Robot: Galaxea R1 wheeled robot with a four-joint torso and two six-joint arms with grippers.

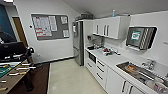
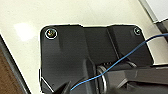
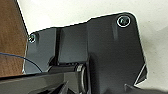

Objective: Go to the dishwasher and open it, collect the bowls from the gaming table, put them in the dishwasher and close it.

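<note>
Kitchenette approach: we cannot tell our fingers' state, nor pick out the dishwasher for certain among the white cabinet fronts [image 1: 100, 71] under the worktop [image 1: 113, 61], so we judge a slow drive along the pale floor [image 1: 70, 77] best.

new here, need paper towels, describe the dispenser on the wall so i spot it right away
Follow the white kitchen counter along the right wall to the steel sink. Above it, on the wall, hangs the dispenser: a metallic box with a dark frame and green label, unlike the plain white cupboards beside it.
</note>
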